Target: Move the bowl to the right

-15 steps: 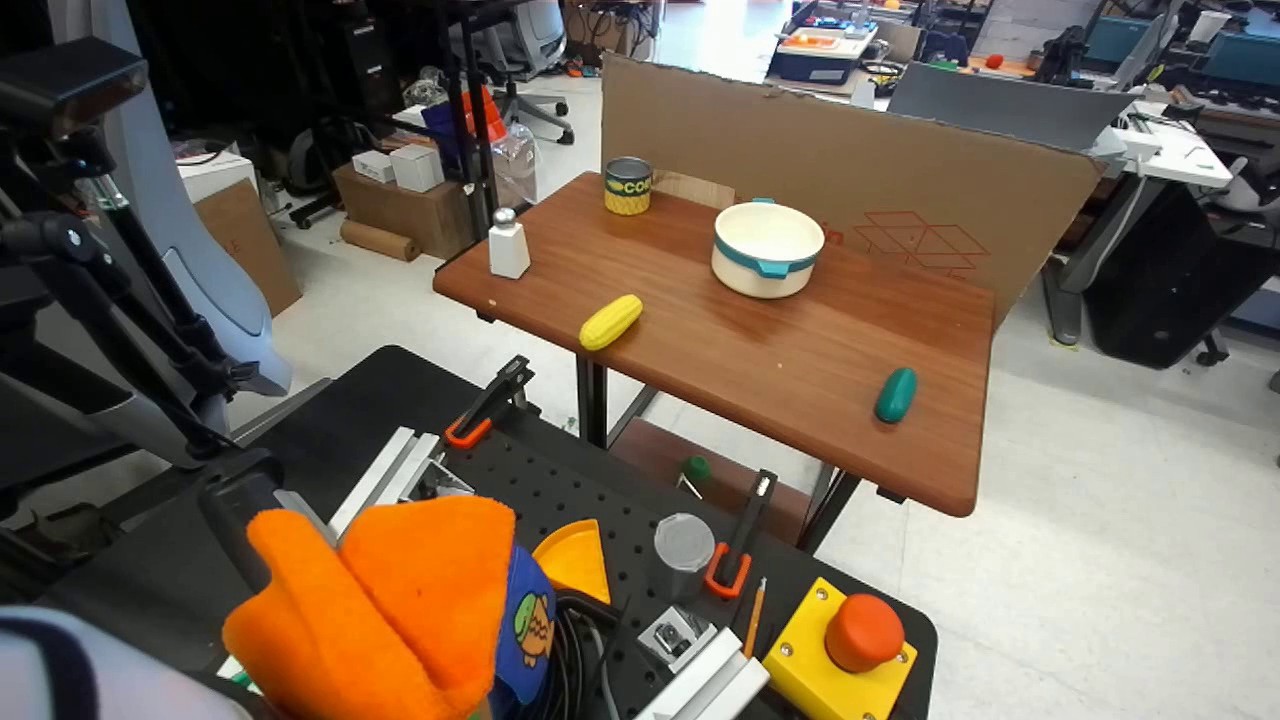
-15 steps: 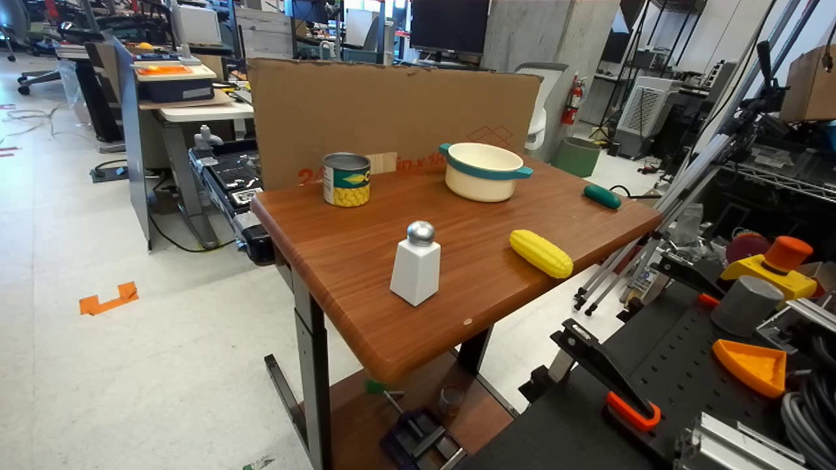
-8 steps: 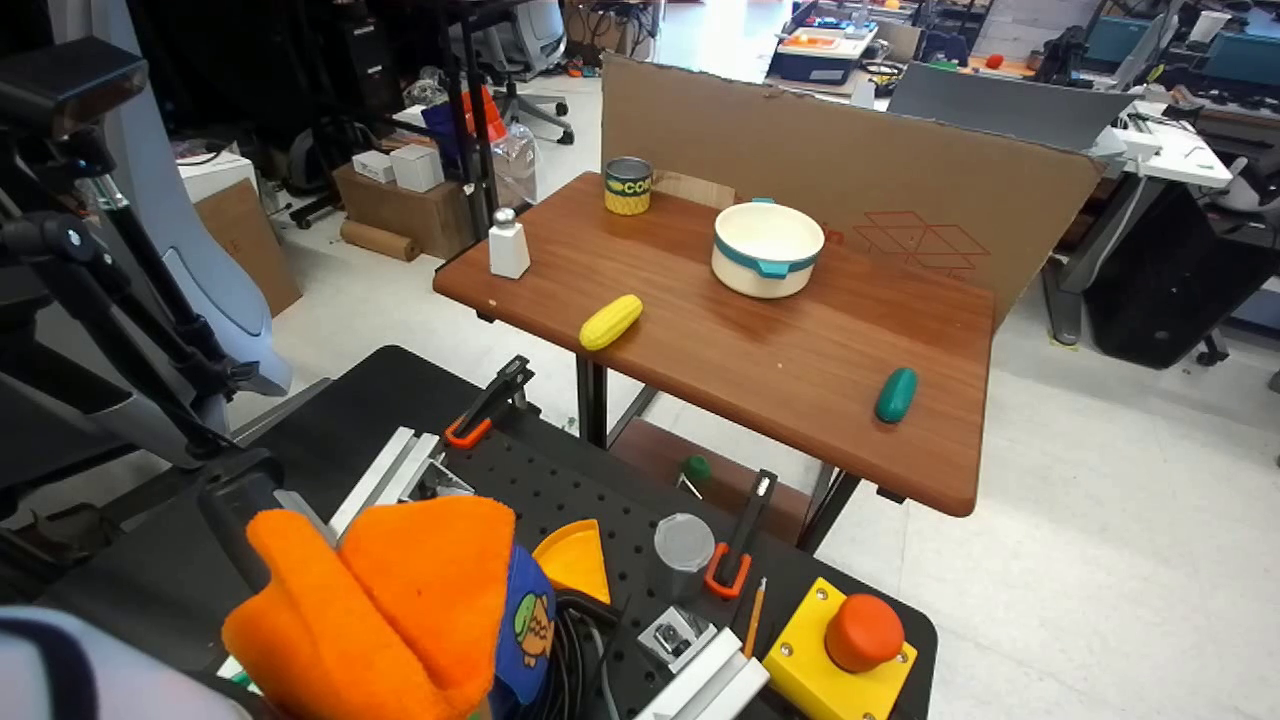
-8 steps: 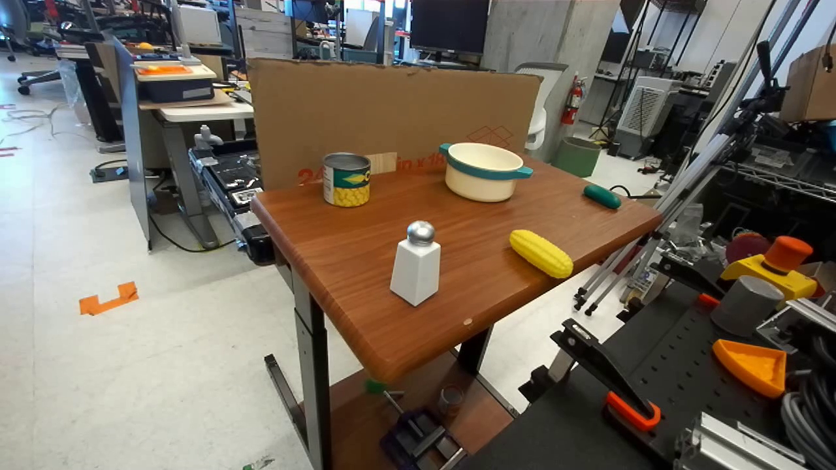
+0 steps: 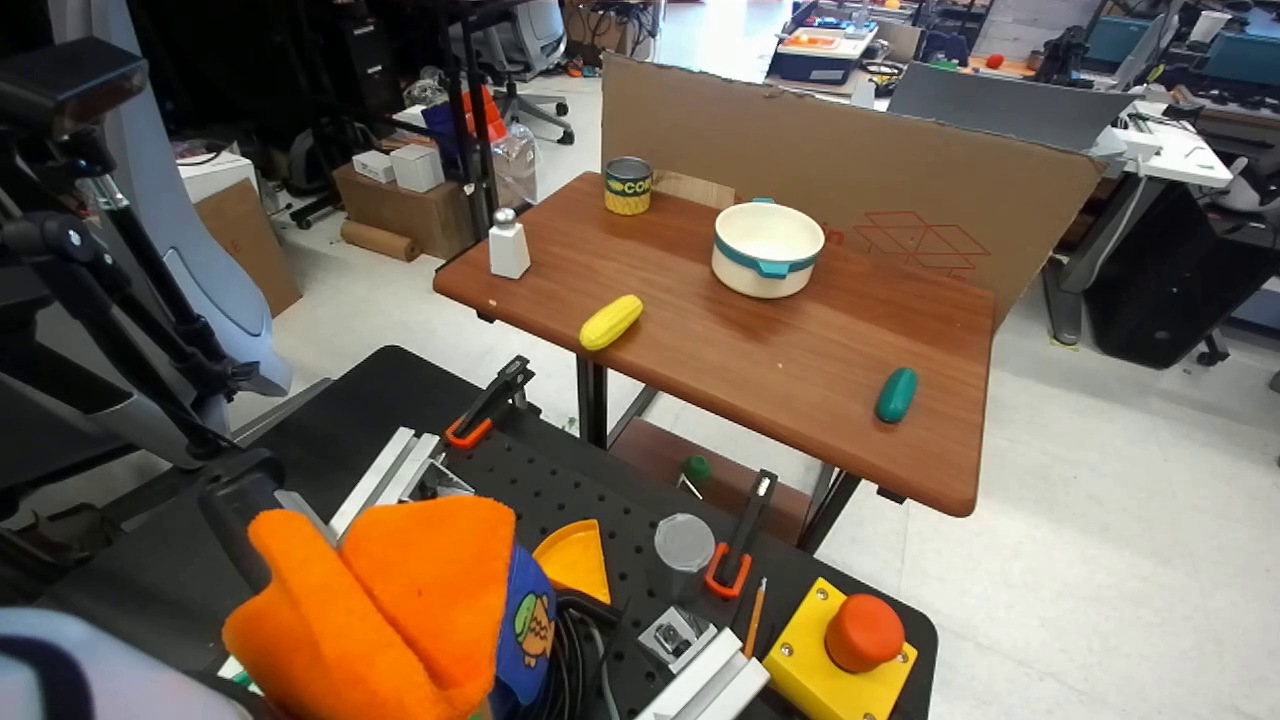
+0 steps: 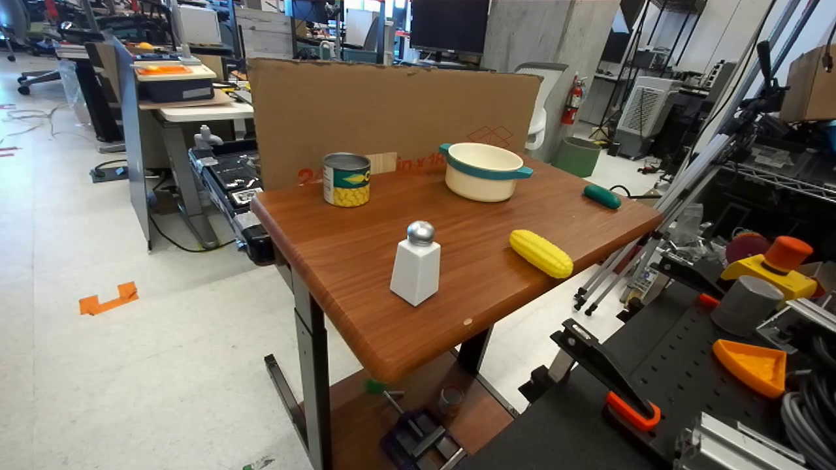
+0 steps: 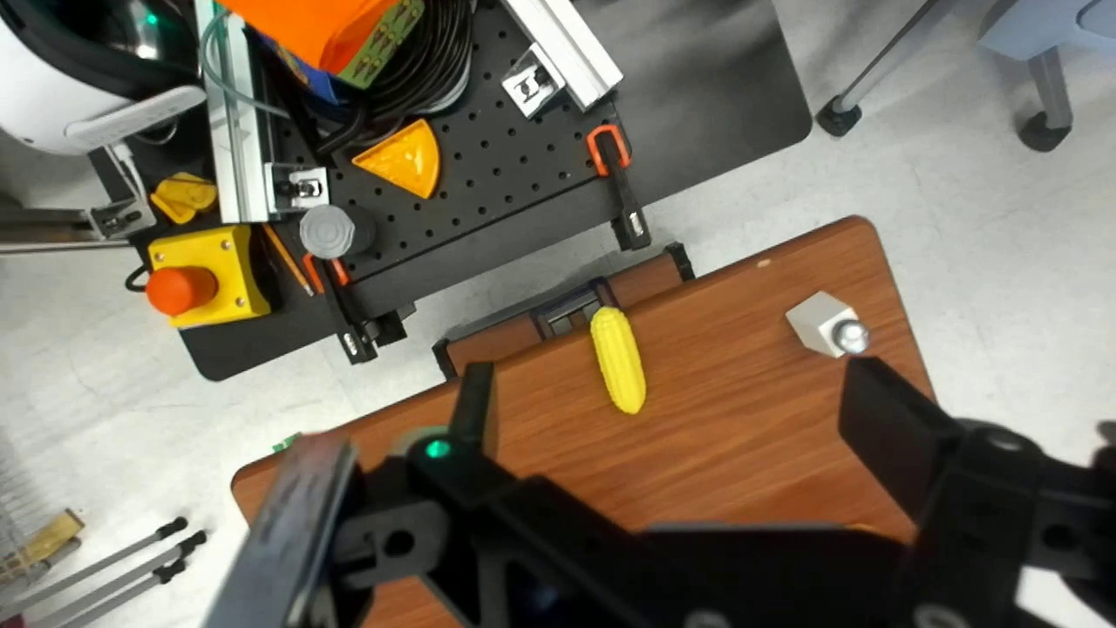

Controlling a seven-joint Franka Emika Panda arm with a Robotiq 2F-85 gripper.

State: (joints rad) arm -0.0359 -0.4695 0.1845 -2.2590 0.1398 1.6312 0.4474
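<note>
The bowl is cream-white with a teal band and teal side handles. It stands upright on the brown table (image 5: 800, 380), near its back edge, in both exterior views: bowl (image 5: 762, 280), bowl (image 6: 480, 187). I cannot make it out in the wrist view, where my gripper covers much of the table. My gripper (image 7: 676, 384) is open, with its two black fingers wide apart and nothing between them. It points down over the table; in the wrist view a yellow corn cob shows beyond the fingers. The gripper is outside both exterior views.
Also on the table are the yellow corn (image 5: 611, 322), a white shaker with metal top (image 6: 416, 267), a corn can (image 6: 347, 186) and a dark green vegetable-like piece (image 5: 896, 395). A cardboard panel (image 5: 850, 150) rises behind the table. A black bench (image 7: 488, 174) with clamps stands alongside.
The bowl and the other table objects have not moved. A pale rounded part at the bottom left corner of an exterior view has shifted very slightly.
</note>
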